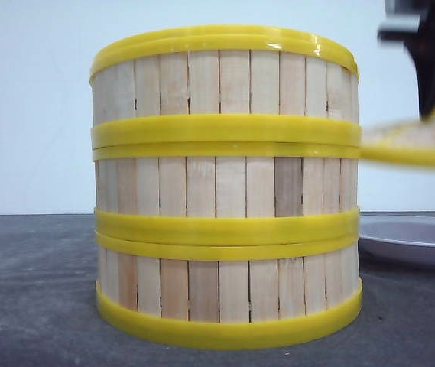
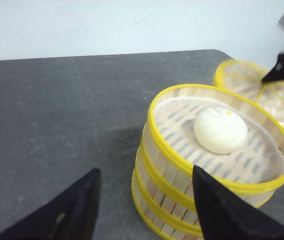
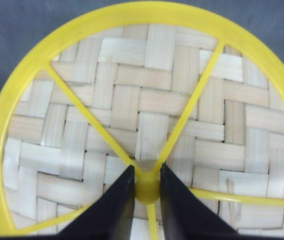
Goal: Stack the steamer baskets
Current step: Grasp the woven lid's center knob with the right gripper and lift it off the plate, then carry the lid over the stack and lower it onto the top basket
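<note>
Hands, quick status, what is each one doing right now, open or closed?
Left hand: open, holding nothing, beside the stacked steamer baskets.
Right hand: closed on the lid's yellow knob.

Steamer baskets [image 1: 225, 183]: pale, matt wood slats with visible grain; thick yellow plastic rings, smooth with a soft sheen.
Liner [image 2: 181, 115] in the top basket: thin, pale, matt mesh-like sheet.
Bun [image 2: 220, 130]: white, smooth, faintly glossy.
Lid [image 3: 146, 115] held by my right gripper [image 3: 146, 190]: woven matt bamboo strips; glossy yellow plastic rim, spokes and knob.
My fingers [image 3: 114, 210]: black, smooth, matt.
Plate [image 1: 416, 238]: white, glossy.
Table [image 2: 67, 110]: dark grey, matt, finely textured.
</note>
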Available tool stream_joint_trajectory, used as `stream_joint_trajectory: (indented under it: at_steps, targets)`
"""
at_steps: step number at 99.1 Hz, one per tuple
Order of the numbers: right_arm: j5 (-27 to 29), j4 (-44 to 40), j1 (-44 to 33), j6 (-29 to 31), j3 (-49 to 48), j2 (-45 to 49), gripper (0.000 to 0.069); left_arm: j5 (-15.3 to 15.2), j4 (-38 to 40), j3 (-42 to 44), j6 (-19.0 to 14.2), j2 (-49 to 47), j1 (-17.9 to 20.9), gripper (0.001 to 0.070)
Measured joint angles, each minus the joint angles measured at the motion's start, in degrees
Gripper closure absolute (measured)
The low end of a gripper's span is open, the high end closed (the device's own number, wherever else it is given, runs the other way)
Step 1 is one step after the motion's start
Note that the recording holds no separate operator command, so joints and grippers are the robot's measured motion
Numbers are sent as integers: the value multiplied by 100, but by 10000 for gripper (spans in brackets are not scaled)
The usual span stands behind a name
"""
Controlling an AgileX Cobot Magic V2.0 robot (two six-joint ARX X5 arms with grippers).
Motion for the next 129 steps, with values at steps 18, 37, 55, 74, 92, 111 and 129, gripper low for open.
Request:
stream_joint_trajectory:
  at_steps: [18, 37, 55, 74, 92, 111, 129]
  targets:
    - [-234, -874, 343, -87, 1202, -15, 633, 0, -24, 0, 0, 0, 0, 363]
    - [-1014, -1196, 1019, -83, 2096, -15, 634, 0, -24, 0, 0, 0, 0, 363]
    - [-1198, -1261, 1912, -66, 2234, -11, 634, -2, -26, 0, -13, 0, 0, 363]
    - [-1167, -1268, 2758, -63, 2249, 214, 634, 0, -26, 0, -48, 0, 0, 363]
    - [-837, -1274, 3348, -63, 2249, 629, 634, -2, -28, 0, -59, 0, 0, 363]
    - [-520, -1530, 3615, -66, 2249, 844, 634, 0, -28, 0, -59, 0, 0, 363]
    - [-404, -1709, 3681, -81, 2249, 953, 634, 0, -28, 0, -61, 0, 0, 363]
